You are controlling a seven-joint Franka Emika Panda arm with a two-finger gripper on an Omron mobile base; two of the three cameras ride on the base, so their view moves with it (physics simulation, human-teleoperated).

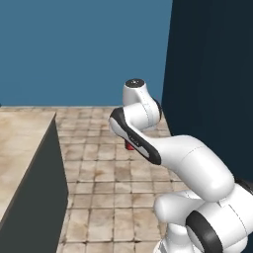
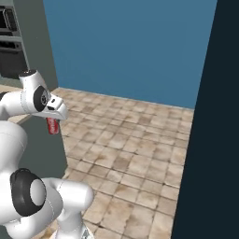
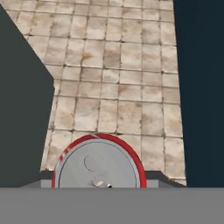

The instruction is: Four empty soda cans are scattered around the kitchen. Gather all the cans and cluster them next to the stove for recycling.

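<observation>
The hand [image 2: 52, 122] grips a can [image 2: 52, 125] carried high over the tiled floor [image 2: 135, 154], silvery top right at the fingers. A jolt could shake it loose; the worktop [image 1: 20, 148] edge sits close alongside, risking a bump.

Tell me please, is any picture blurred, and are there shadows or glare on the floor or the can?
Left base view: sharp, evenly lit; the tiled floor carries no cast shadow under the arm. Right base view: equally flat light, the soda can red without any highlight. Hand view: the can's silvery top looms large and slightly soft, matte, no glare; the floor tiles beyond stay crisp.
</observation>
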